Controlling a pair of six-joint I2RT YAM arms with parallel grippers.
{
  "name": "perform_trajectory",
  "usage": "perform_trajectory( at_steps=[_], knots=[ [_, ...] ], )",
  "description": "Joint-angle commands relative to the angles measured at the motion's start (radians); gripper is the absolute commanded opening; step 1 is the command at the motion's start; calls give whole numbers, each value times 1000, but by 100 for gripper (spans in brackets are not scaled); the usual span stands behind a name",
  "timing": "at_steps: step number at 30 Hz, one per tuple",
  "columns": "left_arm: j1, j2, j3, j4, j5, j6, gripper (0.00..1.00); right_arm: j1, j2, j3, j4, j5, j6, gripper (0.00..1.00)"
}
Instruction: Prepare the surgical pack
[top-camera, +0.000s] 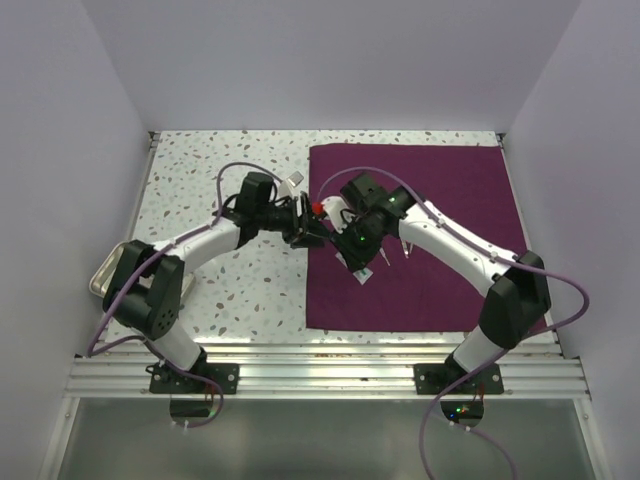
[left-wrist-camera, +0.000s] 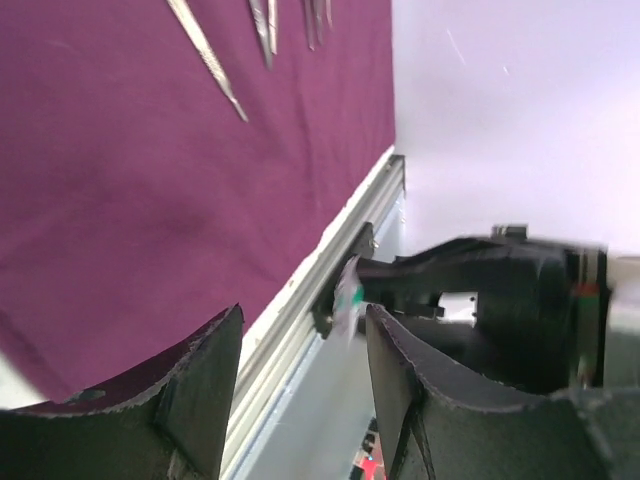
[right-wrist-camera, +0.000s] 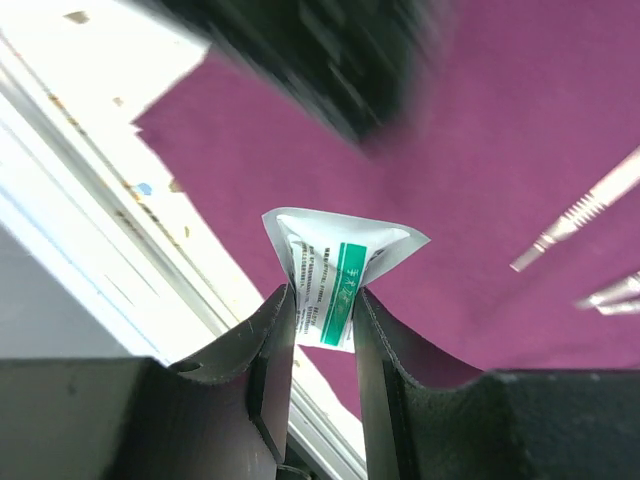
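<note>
- Closest to me, a ribbed aluminium rail (top-camera: 320, 365) runs along the near edge of the table, and both arm bases are bolted to it.
- Just beyond it on the left, a shallow steel tray (top-camera: 103, 272) lies on the white speckled table (top-camera: 200, 170), partly hidden behind the left arm's elbow.
- The large dark-purple cloth sheet (top-camera: 440, 190) lies flat over the right half of the table. Its near edge is close to the rail and its far edge is near the back wall.
- A few slim steel instruments (top-camera: 385, 258) lie on the cloth, just beside the right arm's wrist. They are too small for me to name.
- Both arms reach inward and meet over the cloth's left edge, tool facing tool.
- The right tool (right-wrist-camera: 322, 300) is clenched on a small white sachet with a green band (right-wrist-camera: 340, 260). It pinches the sachet's lower part, and the puffed top sticks out past the fingertips.
- The left tool (left-wrist-camera: 303, 330) is released, its dark fingers (left-wrist-camera: 215, 360) spread with nothing between them. The sachet sits just ahead of that gap, and I cannot tell how near.
- Plain white walls (top-camera: 330, 60) close in the back and sides.
</note>
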Motion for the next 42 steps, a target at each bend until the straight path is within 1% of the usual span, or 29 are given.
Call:
perform_trajectory(
  at_steps=[1, 6, 8, 13, 16, 17, 19, 20, 21, 22, 23, 25, 26, 27, 28, 29, 30, 31, 32, 33, 34, 35, 36, 37, 38, 39, 40, 41, 42],
  knots=[
    [-43, -49, -24, 99, 32, -89, 56, 59, -45, 32, 38, -38, 53, 32],
    [-91, -58, -58, 103, 25, -116, 52, 99, -76, 16, 77, -35, 75, 31],
    [-100, -67, -75, 134, 28, -130, 50, 102, -89, 1, 90, -35, 78, 31],
    [-128, -67, -107, 171, 52, -156, 41, 107, -100, -18, 97, -27, 67, 31],
    [-139, -60, -107, 183, 60, -164, 31, 110, -103, -22, 98, -29, 61, 31],
    [-139, -57, -106, 183, 63, -164, 21, 110, -105, -22, 95, -27, 61, 31],
    [-137, -54, -103, 191, 69, -170, 9, 111, -109, -31, 95, -29, 64, 33],
    [-137, -54, -95, 189, 69, -172, 0, 110, -112, -33, 95, -24, 68, 37],
    [-136, -54, -90, 185, 69, -163, 0, 110, -122, -39, 98, -12, 75, 39],
    [-134, -52, -83, 150, 69, -150, 0, 111, -128, -44, 95, -4, 88, 43],
    [-120, -54, -63, 116, 55, -130, 0, 110, -131, -45, 90, 4, 98, 49],
    [-97, -64, -52, 30, 43, -71, 0, 111, -143, -47, 78, 20, 125, 55],
    [-58, -72, -44, -28, 23, -20, 0, 111, -148, -48, 74, 28, 136, 62],
    [-31, -96, -41, -118, 9, 8, 0, 111, -161, -51, 69, 42, 160, 66],
    [-4, -113, -43, -157, -6, 32, 0, 110, -174, -56, 69, 56, 170, 70],
    [57, -133, -40, -199, -43, 90, 0, 110, -184, -60, 66, 62, 176, 72],
    [88, -152, -31, -249, -66, 126, 0, 108, -195, -68, 66, 68, 180, 73],
    [117, -185, -18, -365, -98, 164, 0, 108, -220, -74, 67, 86, 196, 75],
    [180, -199, 8, -421, -150, 237, 0, 110, -230, -79, 69, 93, 203, 76],
    [214, -230, 17, -467, -172, 268, 0, 111, -240, -88, 69, 91, 208, 77],
    [248, -244, 26, -559, -202, 296, 0, 110, -255, -91, 67, 80, 210, 77],
    [315, -261, 46, -605, -280, 325, 0, 108, -263, -96, 66, 62, 210, 77],
    [349, -287, 58, -691, -322, 385, 0, 110, -269, -105, 66, 48, 245, 77],
    [381, -296, 72, -740, -374, 412, 0, 110, -281, -111, 69, 27, 249, 77],
    [448, -302, 107, -791, -472, 440, 0, 110, -290, -119, 75, -8, 249, 78],
    [482, -311, 123, -862, -506, 497, 0, 110, -299, -140, 93, -24, 265, 78],
    [515, -316, 150, -892, -544, 520, 0, 110, -325, -154, 104, -36, 272, 78],
    [560, -322, 163, -918, -642, 549, 0, 110, -338, -184, 118, -68, 282, 78],
    [572, -330, 172, -952, -694, 560, 0, 110, -355, -201, 148, -87, 292, 78]
  ],
)
